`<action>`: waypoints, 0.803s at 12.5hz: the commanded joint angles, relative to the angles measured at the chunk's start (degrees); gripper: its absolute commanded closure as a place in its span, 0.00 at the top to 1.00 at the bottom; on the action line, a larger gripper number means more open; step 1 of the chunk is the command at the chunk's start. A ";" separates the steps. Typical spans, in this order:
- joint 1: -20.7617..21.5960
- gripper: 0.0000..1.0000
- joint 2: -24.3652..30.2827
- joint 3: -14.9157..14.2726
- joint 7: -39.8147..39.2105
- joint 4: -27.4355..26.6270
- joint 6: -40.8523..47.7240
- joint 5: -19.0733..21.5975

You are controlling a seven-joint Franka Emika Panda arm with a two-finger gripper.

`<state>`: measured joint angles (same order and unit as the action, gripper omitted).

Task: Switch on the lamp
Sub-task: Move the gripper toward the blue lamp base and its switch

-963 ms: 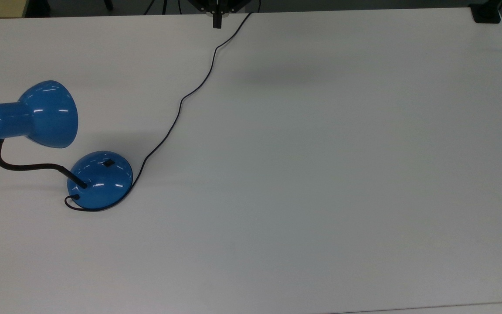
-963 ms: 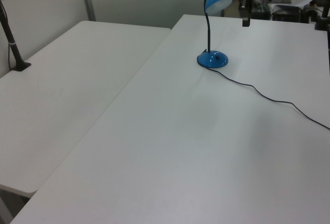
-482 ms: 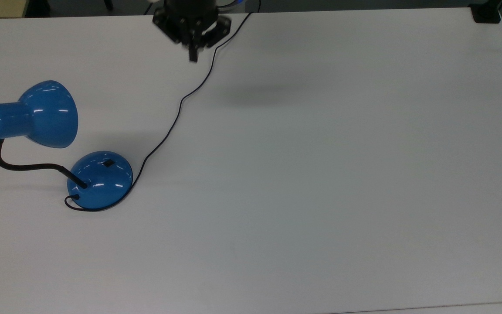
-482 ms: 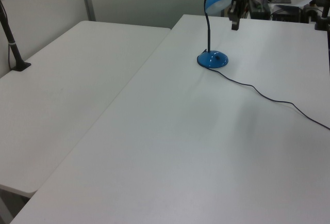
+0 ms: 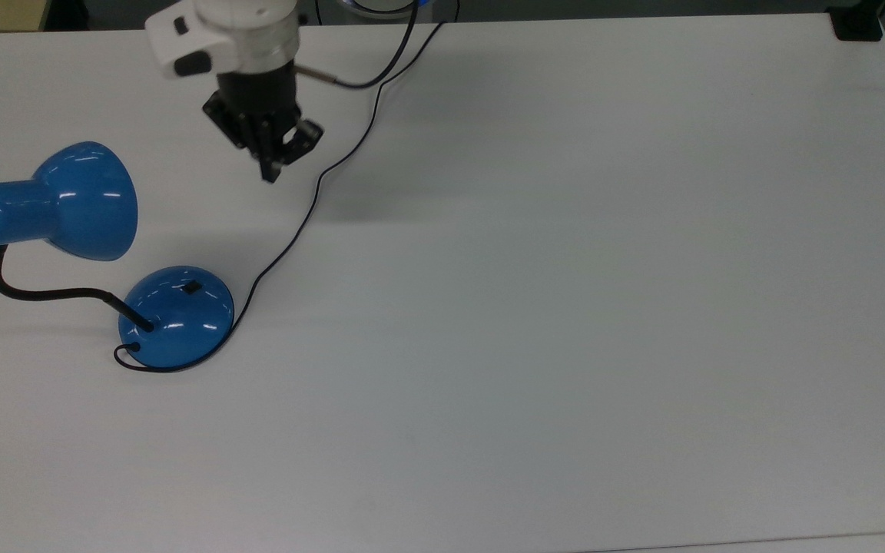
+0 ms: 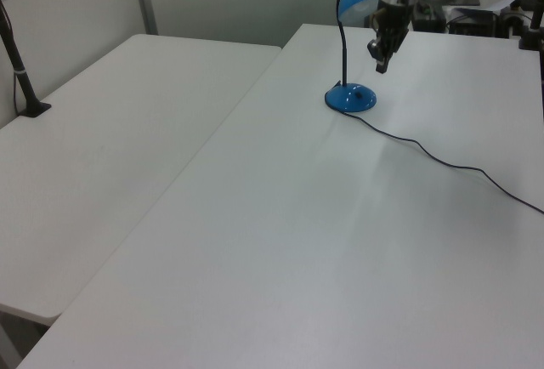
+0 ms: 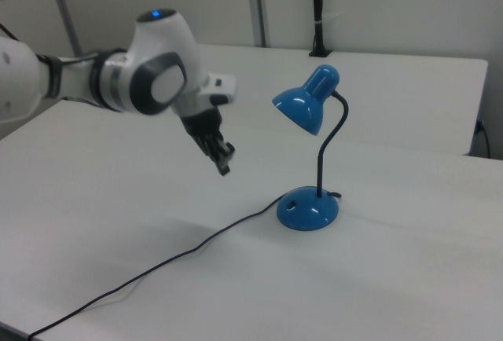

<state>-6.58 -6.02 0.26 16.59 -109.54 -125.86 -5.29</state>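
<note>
Top view: 1 lamp (image 5: 175, 316) stands near the table's (image 5: 565, 307) left edge, its switch (image 5: 192, 288) facing the tool (image 5: 268, 175), whose fingers look pressed together, hanging beside the cord (image 5: 312, 203).

Left view: a second table (image 6: 110, 148) adjoins.

Right view: the tool (image 7: 224, 168) hovers above the table, apart from the lamp (image 7: 308, 209).

Even, perhaps overhead light; soft shadows
</note>
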 commanded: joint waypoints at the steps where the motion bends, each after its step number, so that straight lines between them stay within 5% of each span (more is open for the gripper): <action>1: -2.64 0.00 -3.28 0.00 5.54 -2.87 -9.21 0.37; 10: -6.25 0.00 -12.69 0.00 9.42 -2.79 -28.46 0.02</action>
<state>-12.36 -17.73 0.12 24.70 -111.97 -149.69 -5.30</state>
